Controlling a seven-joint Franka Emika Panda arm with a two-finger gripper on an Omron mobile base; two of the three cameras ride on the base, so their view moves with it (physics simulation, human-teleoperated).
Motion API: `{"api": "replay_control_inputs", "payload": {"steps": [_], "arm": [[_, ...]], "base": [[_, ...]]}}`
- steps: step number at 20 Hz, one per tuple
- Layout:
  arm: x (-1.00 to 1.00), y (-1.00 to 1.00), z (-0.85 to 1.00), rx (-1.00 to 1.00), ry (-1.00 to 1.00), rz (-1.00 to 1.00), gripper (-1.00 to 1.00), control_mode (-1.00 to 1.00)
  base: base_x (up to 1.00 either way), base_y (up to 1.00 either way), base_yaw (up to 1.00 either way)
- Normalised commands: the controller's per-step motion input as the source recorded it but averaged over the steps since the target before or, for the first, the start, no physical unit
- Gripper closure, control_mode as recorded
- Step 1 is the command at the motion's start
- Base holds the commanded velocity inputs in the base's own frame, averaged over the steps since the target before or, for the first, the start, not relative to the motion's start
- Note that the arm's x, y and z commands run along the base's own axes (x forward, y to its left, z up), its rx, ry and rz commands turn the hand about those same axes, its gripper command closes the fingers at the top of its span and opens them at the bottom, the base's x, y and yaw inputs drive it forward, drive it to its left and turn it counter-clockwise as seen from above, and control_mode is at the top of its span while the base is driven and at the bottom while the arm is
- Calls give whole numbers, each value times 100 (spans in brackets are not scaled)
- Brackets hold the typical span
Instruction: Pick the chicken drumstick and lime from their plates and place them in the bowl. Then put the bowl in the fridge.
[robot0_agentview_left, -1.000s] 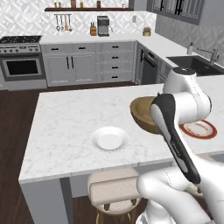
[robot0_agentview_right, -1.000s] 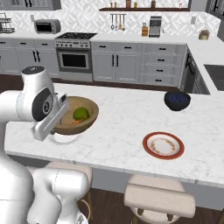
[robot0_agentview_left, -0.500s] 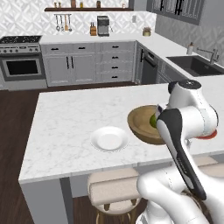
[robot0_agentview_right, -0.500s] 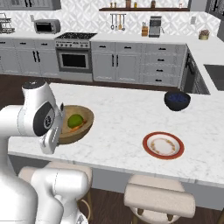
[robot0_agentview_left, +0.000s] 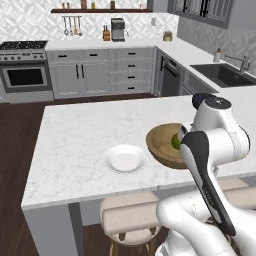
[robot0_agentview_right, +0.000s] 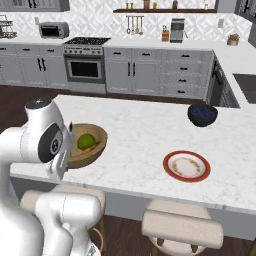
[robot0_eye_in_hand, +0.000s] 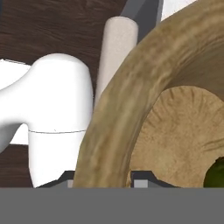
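Note:
The wooden bowl (robot0_agentview_left: 161, 145) hangs tilted over the island's near edge, and in the hand view its rim (robot0_eye_in_hand: 131, 100) passes between my fingertips. My gripper (robot0_eye_in_hand: 103, 180) is shut on that rim. The green lime (robot0_agentview_right: 86, 140) lies inside the bowl, with a sliver of something orange-brown under it that is too small to name. The plain white plate (robot0_agentview_left: 125, 159) sits bare just left of the bowl. Further right on the island the red-rimmed plate (robot0_agentview_right: 186, 166) also lies bare. The fridge is out of view.
A dark blue bowl (robot0_agentview_right: 202, 114) stands at the island's far right. Two pale stools (robot0_agentview_right: 182, 229) sit below the near edge of the marble island (robot0_agentview_left: 80, 130). Grey cabinets and a stove (robot0_agentview_right: 84, 62) line the back wall.
The bowl, held by the gripper, has come closer to the island's near edge and tilted a little more. My arm has folded back toward the base. Both plates stay put.

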Motion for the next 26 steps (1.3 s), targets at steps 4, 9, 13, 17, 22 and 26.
{"api": "replay_control_inputs", "payload": {"steps": [4,9,13,17,22,26], "arm": [[-11,0,0,0,0,0,100,100],[0,0,0,0,0,0,100,100],[0,0,0,0,0,0,100,100],[0,0,0,0,0,0,100,100],[0,0,0,0,0,0,100,100],[0,0,0,0,0,0,100,100]], "base": [[-56,13,-2],[-72,52,-1],[-25,100,2],[-12,100,10],[-1,100,5],[0,100,2]]}}
